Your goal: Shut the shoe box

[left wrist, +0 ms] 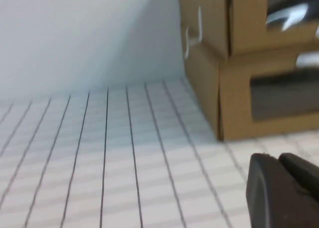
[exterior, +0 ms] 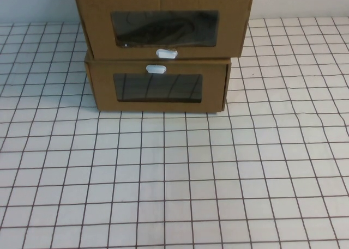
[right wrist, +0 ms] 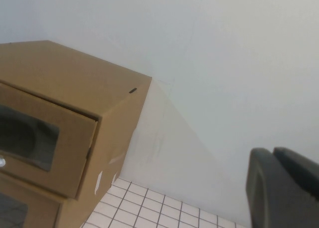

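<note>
Two brown cardboard boxes are stacked at the back of the table. The upper one is the shoe box [exterior: 163, 25], with a clear window and a white pull tab [exterior: 166, 53] below it. Its drawer front [right wrist: 45, 138] stands out from its outer shell [right wrist: 70, 73] and overhangs the box beneath. In the high view neither arm shows. My left gripper [left wrist: 278, 159] is shut and empty, low over the table, in front of and left of the stack [left wrist: 249, 23]. Held higher, off to the stack's right, my right gripper [right wrist: 273, 152] is also shut and empty.
The lower cardboard box [exterior: 158, 88] carries its white tab [exterior: 155, 69] above its window. A white cloth with a black grid [exterior: 174, 178] covers the table. A pale wall [right wrist: 224, 63] rises right behind the boxes.
</note>
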You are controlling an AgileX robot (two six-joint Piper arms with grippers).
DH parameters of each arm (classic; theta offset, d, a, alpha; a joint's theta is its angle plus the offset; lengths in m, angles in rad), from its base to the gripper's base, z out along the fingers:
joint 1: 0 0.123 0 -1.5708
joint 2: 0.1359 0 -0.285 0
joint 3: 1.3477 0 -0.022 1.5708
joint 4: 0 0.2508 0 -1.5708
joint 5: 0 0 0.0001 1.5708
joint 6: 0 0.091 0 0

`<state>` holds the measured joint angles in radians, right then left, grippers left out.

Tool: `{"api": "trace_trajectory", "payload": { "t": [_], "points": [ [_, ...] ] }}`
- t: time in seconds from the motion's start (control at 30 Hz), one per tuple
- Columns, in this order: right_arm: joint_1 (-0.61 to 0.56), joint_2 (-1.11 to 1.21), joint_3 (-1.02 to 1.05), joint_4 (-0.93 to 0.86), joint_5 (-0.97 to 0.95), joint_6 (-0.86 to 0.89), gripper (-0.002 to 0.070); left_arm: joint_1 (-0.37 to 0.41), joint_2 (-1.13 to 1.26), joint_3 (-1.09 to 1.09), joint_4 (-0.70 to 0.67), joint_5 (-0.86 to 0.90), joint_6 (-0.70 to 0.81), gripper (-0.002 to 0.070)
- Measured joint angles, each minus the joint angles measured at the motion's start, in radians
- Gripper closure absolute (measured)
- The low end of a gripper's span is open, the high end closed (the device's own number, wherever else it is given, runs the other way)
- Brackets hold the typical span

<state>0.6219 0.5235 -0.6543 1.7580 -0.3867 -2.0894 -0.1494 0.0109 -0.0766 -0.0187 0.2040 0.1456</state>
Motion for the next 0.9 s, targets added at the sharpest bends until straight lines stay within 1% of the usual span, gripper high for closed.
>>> {"api": "trace_trajectory", "payload": {
  "t": [0.07,0.23,0.9],
  "points": [
    [0.000,0.002,0.000,0.000,0.000,0.000,0.0689,0.012,-0.017,0.064,0.019,-0.006,-0.013,0.0677],
    [0.000,0.002,0.000,0.000,0.000,0.000,0.0689,0.034,-0.019,0.105,0.031,0.162,-0.025,0.0678],
    [0.000,0.002,0.000,0.000,0.000,0.000,0.0690,0.034,-0.020,0.105,0.038,0.180,-0.025,0.0678]
  ]
}}
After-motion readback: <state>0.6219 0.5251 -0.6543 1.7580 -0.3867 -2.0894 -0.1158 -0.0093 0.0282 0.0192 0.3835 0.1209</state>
